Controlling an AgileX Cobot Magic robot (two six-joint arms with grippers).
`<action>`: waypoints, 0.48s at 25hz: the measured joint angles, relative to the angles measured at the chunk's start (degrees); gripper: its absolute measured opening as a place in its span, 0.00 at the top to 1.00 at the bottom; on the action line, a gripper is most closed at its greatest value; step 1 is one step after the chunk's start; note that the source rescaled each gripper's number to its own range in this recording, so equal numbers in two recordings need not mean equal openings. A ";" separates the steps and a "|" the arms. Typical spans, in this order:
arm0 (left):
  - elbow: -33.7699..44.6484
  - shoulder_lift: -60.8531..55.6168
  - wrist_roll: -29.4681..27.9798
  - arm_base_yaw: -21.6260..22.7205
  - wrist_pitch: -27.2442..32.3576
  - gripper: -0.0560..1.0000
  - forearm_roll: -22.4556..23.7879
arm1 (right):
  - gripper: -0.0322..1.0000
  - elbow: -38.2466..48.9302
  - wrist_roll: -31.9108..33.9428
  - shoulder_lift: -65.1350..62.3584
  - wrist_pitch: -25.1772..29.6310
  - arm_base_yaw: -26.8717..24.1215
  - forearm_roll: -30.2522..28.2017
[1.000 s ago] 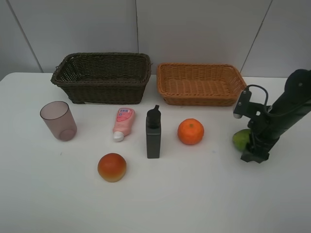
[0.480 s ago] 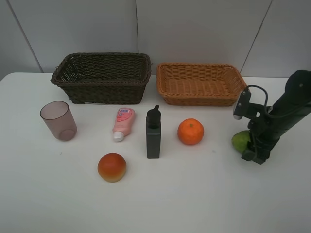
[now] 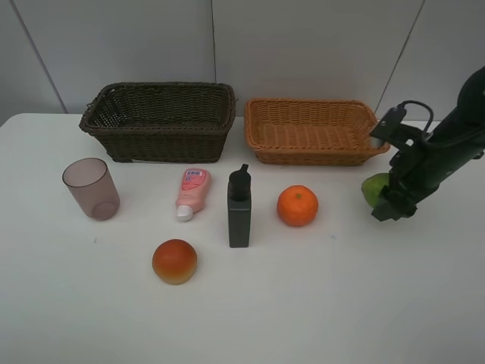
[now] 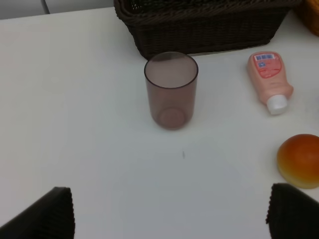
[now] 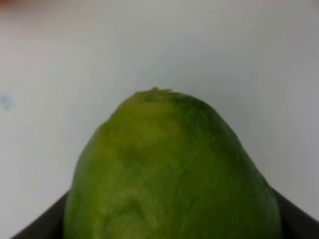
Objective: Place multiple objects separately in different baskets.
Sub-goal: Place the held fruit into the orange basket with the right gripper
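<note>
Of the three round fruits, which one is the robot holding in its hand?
The green fruit: the right hand grips it, while the orange and the red-orange fruit lie free on the table.

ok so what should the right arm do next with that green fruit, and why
Probably carry the green fruit across until it hangs over the middle of the tan basket. The right gripper is shut on the fruit, that basket is the nearer of the two, and it looks empty, so a release there seems unobstructed.
</note>
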 joint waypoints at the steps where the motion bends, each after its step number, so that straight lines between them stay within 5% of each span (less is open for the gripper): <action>1: 0.00 0.00 0.00 0.00 0.00 0.00 0.00 | 0.53 -1.50 2.63 -0.20 2.30 0.56 -0.20; 12: 0.00 0.00 0.00 0.00 0.00 0.00 0.00 | 0.53 -17.45 50.23 1.21 18.50 9.39 -6.86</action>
